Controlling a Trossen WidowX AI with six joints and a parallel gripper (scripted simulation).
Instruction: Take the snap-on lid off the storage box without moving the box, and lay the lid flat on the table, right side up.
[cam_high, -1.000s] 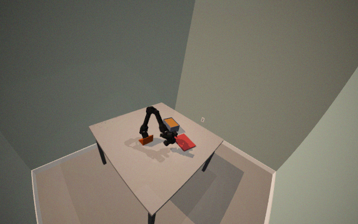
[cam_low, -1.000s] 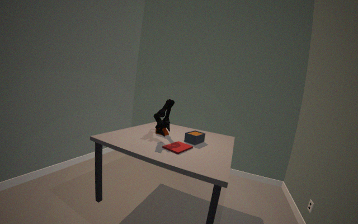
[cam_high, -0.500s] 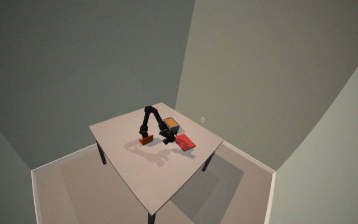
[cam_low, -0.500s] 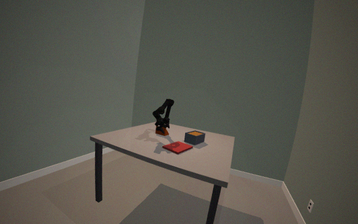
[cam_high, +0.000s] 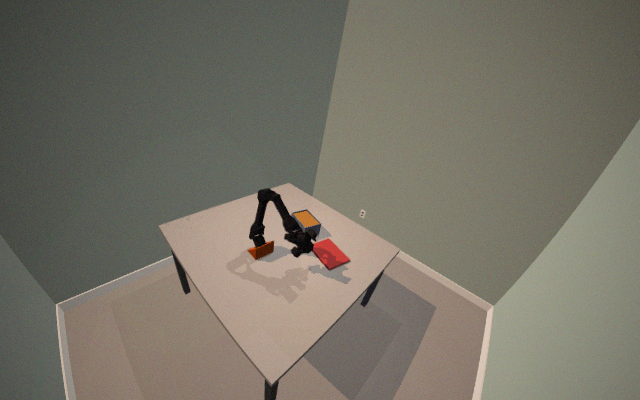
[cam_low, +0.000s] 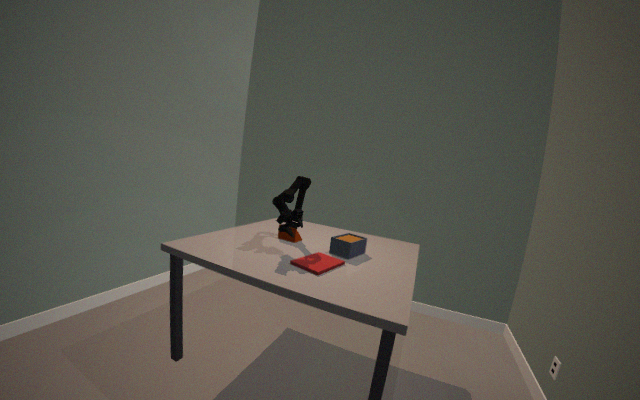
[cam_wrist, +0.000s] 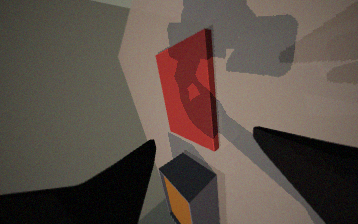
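Note:
The lid (cam_high: 328, 250) (cam_low: 315, 262) (cam_wrist: 172, 95) is a flat red square. It lies flat on the table beside the box, its smooth face up and its thin side wall down. The storage box (cam_high: 316, 228) (cam_low: 345, 248) (cam_wrist: 187, 171) is blue-grey and stands upright and uncovered. Orange (cam_high: 306, 218) (cam_low: 350, 239) shows inside its rim. A gap of table separates box and lid. My gripper (cam_high: 306, 245) (cam_low: 291, 223) (cam_wrist: 202, 137) is open and empty. It is above the table on the arm-base side of the lid, touching neither lid nor box.
The orange arm base (cam_high: 262, 250) (cam_low: 290, 235) stands on the table (cam_high: 270, 330) (cam_low: 225, 260). Shadows of the arm fall across the lid and the table. The box stands behind the lid in the top view, nearer the back right table edge.

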